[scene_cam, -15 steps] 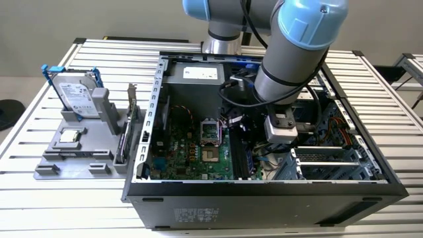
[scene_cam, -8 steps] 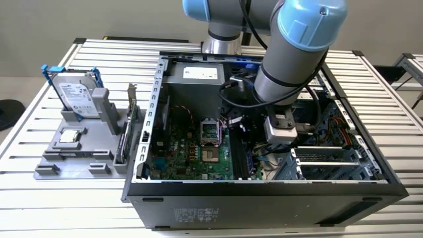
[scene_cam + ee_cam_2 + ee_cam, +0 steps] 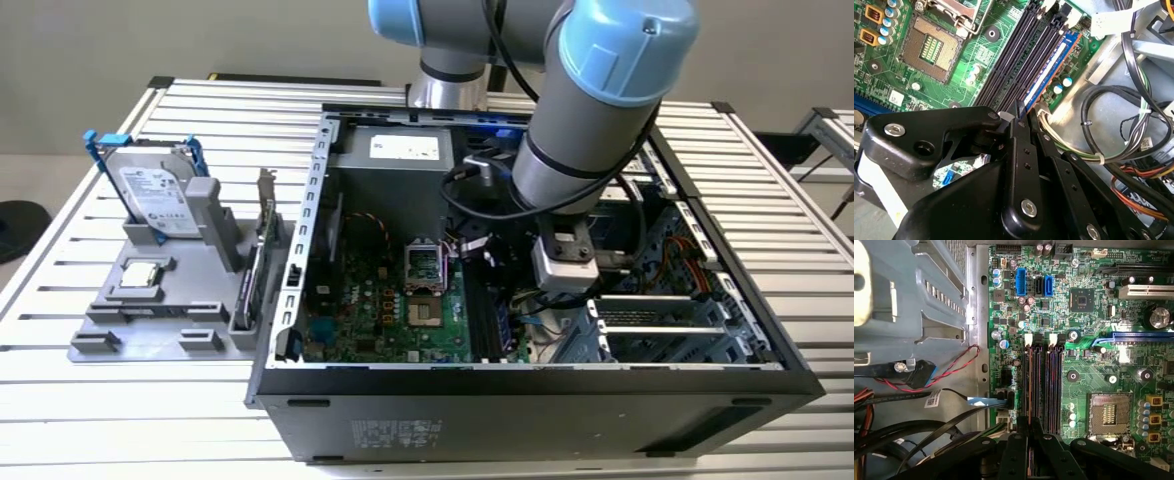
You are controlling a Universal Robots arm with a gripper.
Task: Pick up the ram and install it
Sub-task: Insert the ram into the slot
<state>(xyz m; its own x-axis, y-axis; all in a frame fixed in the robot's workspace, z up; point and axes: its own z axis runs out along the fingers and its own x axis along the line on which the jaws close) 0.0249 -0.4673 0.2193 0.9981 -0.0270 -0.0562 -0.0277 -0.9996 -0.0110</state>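
Observation:
The ram point(image 3: 1052, 64) is a thin green stick with a blue label. It stands on edge in the outermost of the black memory slots point(image 3: 1019, 55) on the motherboard, inside the open computer case point(image 3: 534, 385). In the second wrist view my gripper point(image 3: 1019, 111) is shut on the ram's near end, with the black fingertips pinched together over its top edge. In the first wrist view the gripper point(image 3: 1030, 425) sits over the same slot row, and the ram point(image 3: 1029, 385) shows edge-on. In the exterior view the arm point(image 3: 587, 150) reaches down into the case.
The empty CPU socket point(image 3: 934, 50) lies beside the slots. Cable bundles point(image 3: 1124, 130) and a metal drive cage point(image 3: 919, 300) crowd the other side. Outside the case, a grey fixture point(image 3: 147, 325) holds a hard drive in a blue frame point(image 3: 154, 195) and a dark expansion card point(image 3: 262, 265).

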